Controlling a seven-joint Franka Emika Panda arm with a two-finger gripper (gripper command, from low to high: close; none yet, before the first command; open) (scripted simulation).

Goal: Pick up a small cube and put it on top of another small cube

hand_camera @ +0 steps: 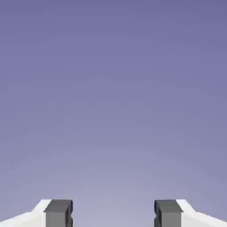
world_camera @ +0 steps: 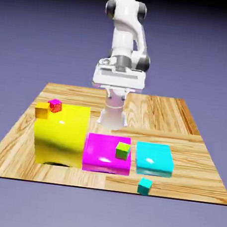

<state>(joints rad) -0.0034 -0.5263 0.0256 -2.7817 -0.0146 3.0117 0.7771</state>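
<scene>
The small teal cube (world_camera: 145, 186) lies on the wooden table (world_camera: 185, 119), well apart from my pincer (hand_camera: 113, 213) and below it. My pincer's jaws stand wide, holding nothing. The olive-green cube (world_camera: 123, 150) rests on the magenta block (world_camera: 100, 154), also far below.

The tiny teal cube (world_camera: 144, 186) sits on the wooden table (world_camera: 185, 119), just in front of the flat cyan block (world_camera: 154, 157), slightly turned. The tiny olive-green cube (world_camera: 123, 150) rests upright atop the flat magenta block (world_camera: 100, 156), near the edge nearest that cyan block.
</scene>
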